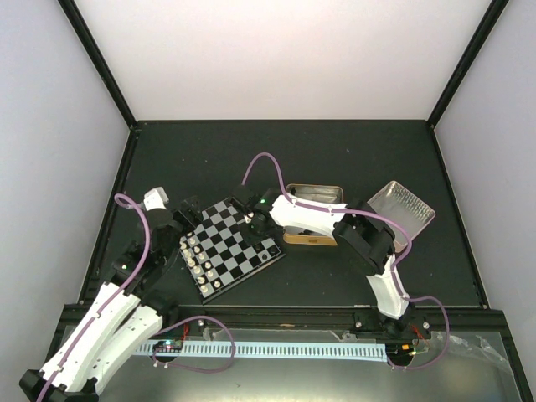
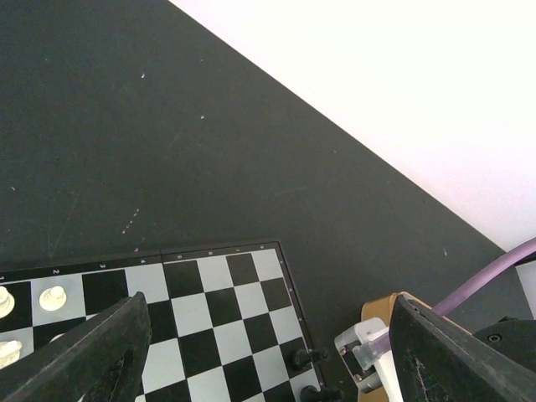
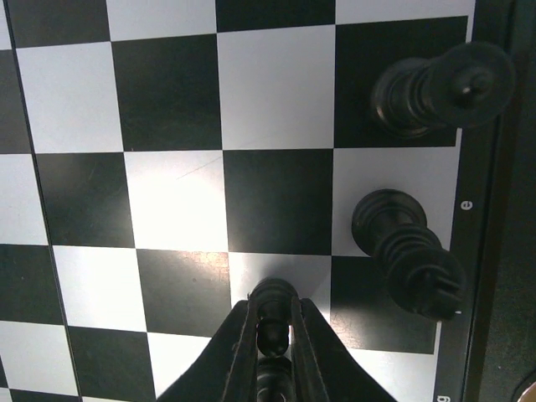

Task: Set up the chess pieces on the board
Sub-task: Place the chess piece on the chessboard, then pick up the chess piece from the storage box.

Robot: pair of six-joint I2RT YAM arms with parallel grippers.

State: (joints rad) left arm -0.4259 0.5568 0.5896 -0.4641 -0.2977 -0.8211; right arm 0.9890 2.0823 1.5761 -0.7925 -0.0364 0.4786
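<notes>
Left end effector (image 2: pixel 270 306): fingers wide apart and holding nothing, hanging over a corner of the board (image 2: pixel 209 318).
Cream-white pieces (image 1: pixel 199 266): ranked along the board's near-left side.
Board position: askew on the dark bench (image 1: pixel 352 151), between the two arms.
Right end effector (image 3: pixel 272 311): fingers clamped on the held black piece (image 3: pixel 272 293), low over a pale square one row in from the rim. We cannot tell whether its base touches.
Black pieces (image 3: pixel 406 247): two stand on the edge row, near the held one but apart from it.
Handling: we judge these pieces very light, rigid and smooth, with narrow bases that tip at a nudge. They are hardly fragile, but easy to flick away.
Grip point: from above, at the head or neck with fingers straddling it, as here. A low pinch would crowd the neighbours.
Tin (image 1: pixel 311 239): gold-rimmed, just past the board's far-right side.
Silver lid (image 1: pixel 406 205): beyond the tin, to its right.
Right wrist view: alone shows the pinch and the exact square.
Top view: the arm hides that pinch, but this view alone gives the whole layout, with the cream ranks, tin and lid.
Left wrist view: confirms the spread fingers and shows the two edge pieces side-on.
</notes>
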